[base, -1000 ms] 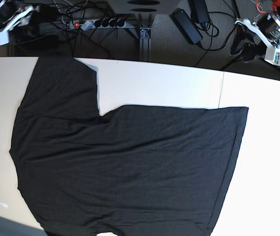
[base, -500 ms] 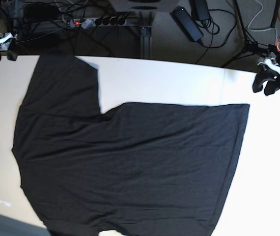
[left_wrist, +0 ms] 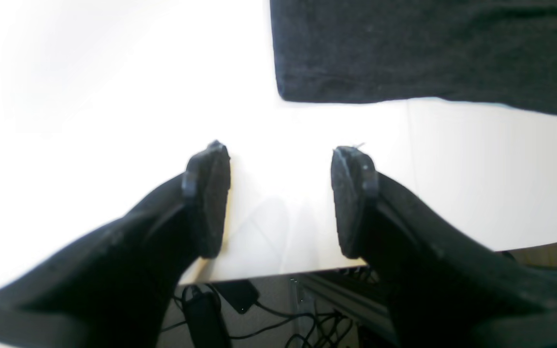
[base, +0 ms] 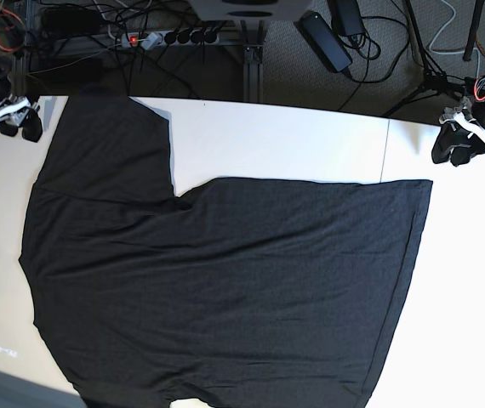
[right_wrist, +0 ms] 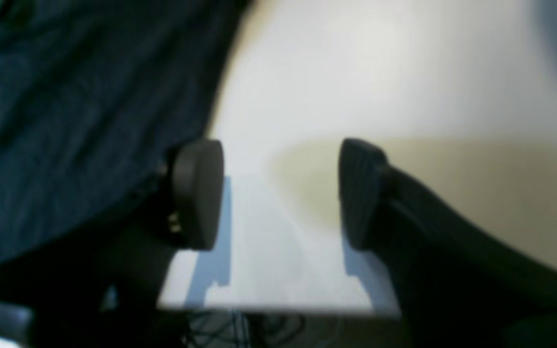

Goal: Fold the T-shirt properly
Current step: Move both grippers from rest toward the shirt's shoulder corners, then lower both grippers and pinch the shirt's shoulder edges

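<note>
The black T-shirt [base: 225, 289] is spread flat on the white tabletop [base: 293, 144], plain side up, one sleeve [base: 111, 153] laid out toward the far edge. The left gripper [left_wrist: 281, 198] is held above the tabletop's far edge with its jaws parted and nothing between them; the T-shirt's hem corner [left_wrist: 288, 92] lies just ahead of the jaws, apart from them. The right gripper [right_wrist: 281, 193] is likewise released, its jaws spread over bare tabletop; the sleeve fabric [right_wrist: 80, 111] lies beside its left-hand jaw, though contact cannot be told.
</note>
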You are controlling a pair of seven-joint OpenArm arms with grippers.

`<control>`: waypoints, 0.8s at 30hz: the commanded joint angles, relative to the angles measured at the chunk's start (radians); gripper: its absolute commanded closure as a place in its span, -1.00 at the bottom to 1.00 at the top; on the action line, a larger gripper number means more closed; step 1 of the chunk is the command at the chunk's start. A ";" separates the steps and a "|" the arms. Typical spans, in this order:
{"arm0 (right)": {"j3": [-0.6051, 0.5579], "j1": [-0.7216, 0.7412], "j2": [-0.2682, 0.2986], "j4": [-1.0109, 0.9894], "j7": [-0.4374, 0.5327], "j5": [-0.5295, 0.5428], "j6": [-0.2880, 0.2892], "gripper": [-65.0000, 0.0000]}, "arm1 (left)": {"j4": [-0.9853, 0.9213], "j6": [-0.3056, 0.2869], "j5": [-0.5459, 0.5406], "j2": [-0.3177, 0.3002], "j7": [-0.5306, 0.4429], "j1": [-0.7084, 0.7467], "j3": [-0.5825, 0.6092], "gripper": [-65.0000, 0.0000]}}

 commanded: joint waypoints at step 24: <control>-0.165 -0.004 -0.196 0.027 -0.065 -0.029 0.049 -0.17 | -0.003 0.016 -0.055 -0.069 0.005 -0.076 -0.010 -0.11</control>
